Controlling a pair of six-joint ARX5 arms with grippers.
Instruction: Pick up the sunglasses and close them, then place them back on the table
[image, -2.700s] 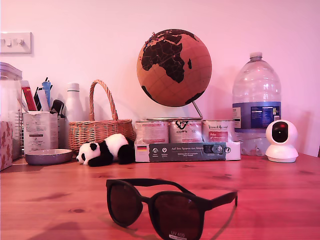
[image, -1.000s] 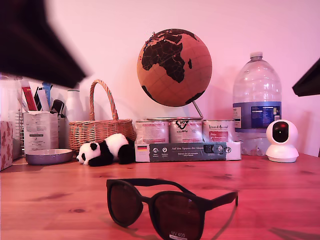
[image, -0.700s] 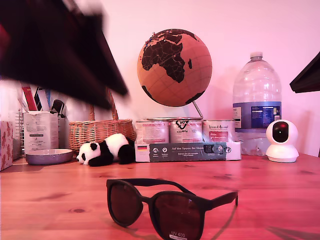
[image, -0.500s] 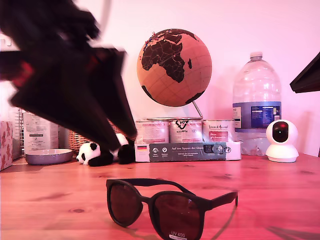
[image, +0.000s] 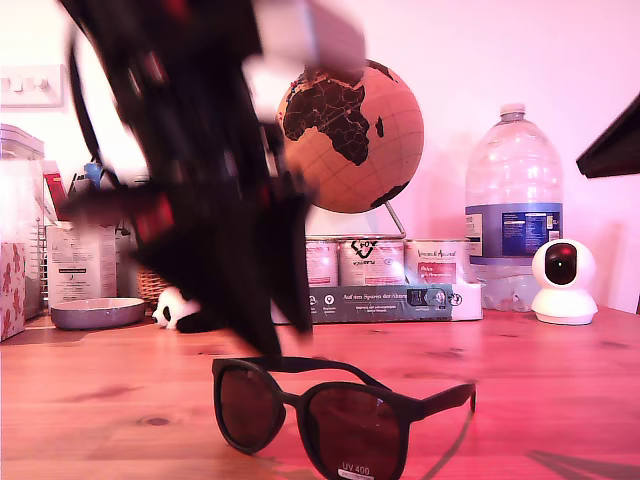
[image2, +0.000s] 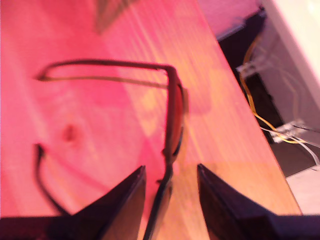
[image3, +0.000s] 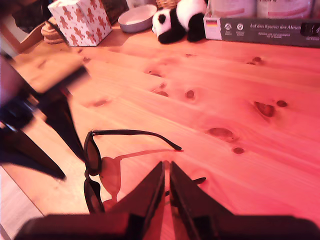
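Note:
The sunglasses (image: 340, 415) lie open on the table (image: 100, 400), lenses toward the exterior camera, with a small sticker on one lens. My first gripper (image: 283, 335) comes down blurred just behind and above them. In the first wrist view it (image2: 167, 200) is open, and the black frame (image2: 172, 115) runs between its fingers. My second gripper (image3: 165, 192) is shut on nothing, off to the side of the sunglasses (image3: 92, 162). A dark piece of an arm (image: 612, 150) shows at the exterior view's right edge.
Along the back stand a globe (image: 350, 135), a big water bottle (image: 512, 200), a white camera (image: 562, 280), cans behind a flat box (image: 400, 300), a toy panda (image3: 180, 22) and a bowl (image: 97, 313). The table edge and cables (image2: 265, 115) lie close by the sunglasses.
The first arm has swept down from the exterior view's upper left to just above the sunglasses. The sunglasses have not moved. The dark piece at the right edge has come into view.

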